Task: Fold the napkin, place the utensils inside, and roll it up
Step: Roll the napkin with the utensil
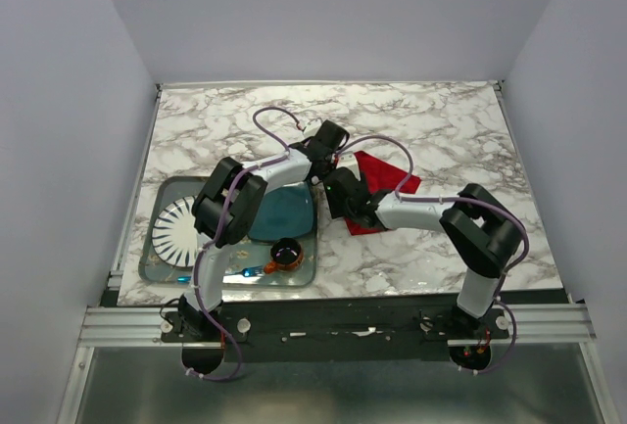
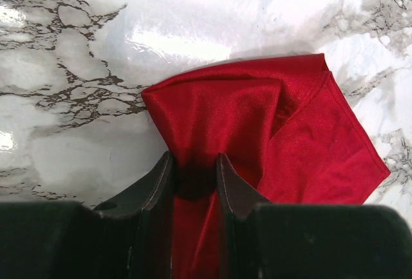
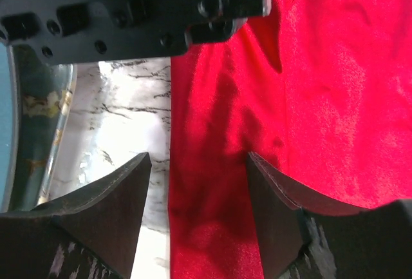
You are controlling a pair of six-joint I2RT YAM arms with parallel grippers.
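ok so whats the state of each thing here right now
napkin: loosely folded, pinched up at one edge
left end effector: shut on napkin
right end effector: open, astride napkin edge
blue plate: flat in tray
white striped plate: flat in tray

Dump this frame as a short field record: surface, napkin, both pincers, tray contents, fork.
surface: marble table
napkin: red, partly folded, lying on the table to the right of the tray
left pincer: shut on a bunched part of the napkin
right pincer: open, low over the napkin's edge, one finger over marble and one over cloth
tray: holds a white striped plate, a teal plate and a dark cup
fork: not made out in any view
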